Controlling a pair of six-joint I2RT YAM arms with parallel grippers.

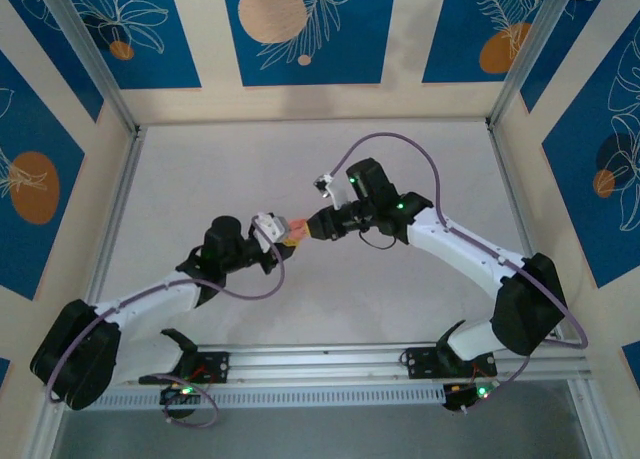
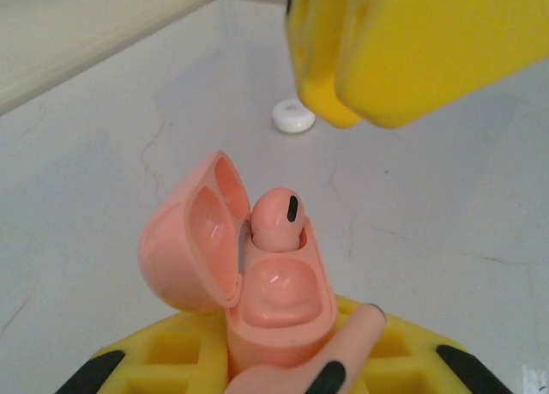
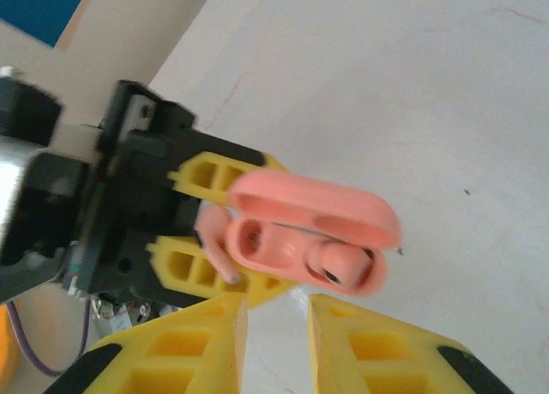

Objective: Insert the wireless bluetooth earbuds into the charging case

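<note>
1. While the left hand (image 1: 283, 237) clamps the charging case (image 2: 274, 300) by its lower body between yellow fingers, the case's lid stands hinged open, to the left in the left wrist view.
2. The two hands meet near the middle of the table (image 2: 429, 205).
3. One earbud (image 2: 276, 218) sits upright in the case's far socket, and the near socket is bare.
4. A second earbud (image 2: 343, 347) lies slantwise against the case's base. It seems to rest on the left hand's fingers, though the frame edge cuts this off.
5. The right hand (image 3: 276, 342) hovers just beside the open case, its fingers narrowly parted and gripping nothing.
6. A white round disc (image 2: 293, 117) lies on the table, well apart from the case.
</note>
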